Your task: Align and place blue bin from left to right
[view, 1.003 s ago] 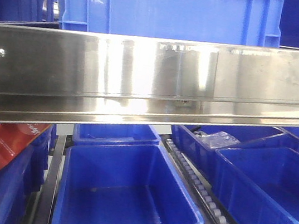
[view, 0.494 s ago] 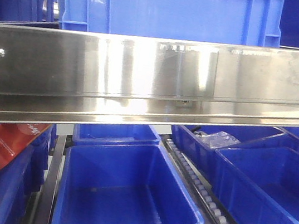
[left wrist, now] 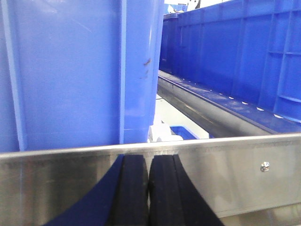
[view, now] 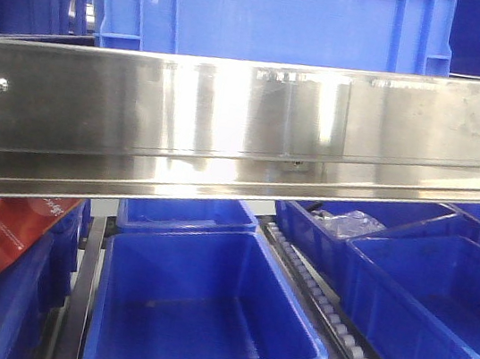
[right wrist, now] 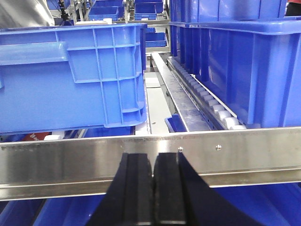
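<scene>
The bin [view: 273,17] sits on the shelf behind the steel rail [view: 246,135] — ahead of both empty, closed claws, left [left wrist: 148,188] and right [right wrist: 153,188] — the left looking nearer.

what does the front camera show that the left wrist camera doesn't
Only the front view shows the lower level: empty dark blue crates, a red package at lower left, clear plastic bags in a crate, and a roller track.

Only the left wrist view shows the left hand, its fingers pressed together, and a dark crate wall to the right.

Both show the blue bin behind the steel rail.
</scene>
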